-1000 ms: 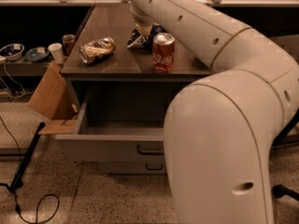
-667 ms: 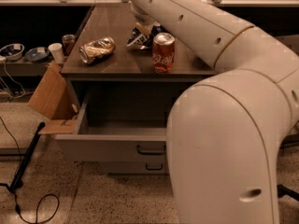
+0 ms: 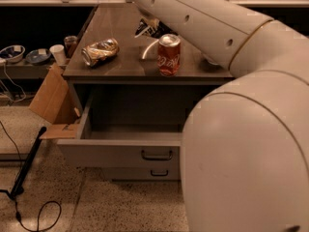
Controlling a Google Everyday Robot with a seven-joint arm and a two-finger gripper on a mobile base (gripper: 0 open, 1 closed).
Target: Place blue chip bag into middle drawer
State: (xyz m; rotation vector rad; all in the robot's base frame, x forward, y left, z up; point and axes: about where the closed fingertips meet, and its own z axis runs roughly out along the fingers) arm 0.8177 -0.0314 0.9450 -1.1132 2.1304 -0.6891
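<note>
The blue chip bag (image 3: 150,29), dark navy with white patches, is at the back of the tabletop behind the red soda can, partly covered by my arm. My gripper (image 3: 147,19) is right at the bag's top, mostly hidden under the white arm that crosses from the lower right. The top drawer (image 3: 120,153) is pulled open below the tabletop. It is a deep grey-beige box with a dark curved handle (image 3: 157,155), and the part of its inside that shows holds nothing.
A red soda can (image 3: 169,54) stands near the table's front edge. A crushed gold-brown can (image 3: 100,52) lies to its left. A shorter drawer front with a small handle (image 3: 159,173) is below. A cardboard box (image 3: 50,98) and cables (image 3: 29,211) are on the floor at left.
The blue chip bag and the gripper end sit slightly higher in the view than before. The cans and the drawer have not moved.
</note>
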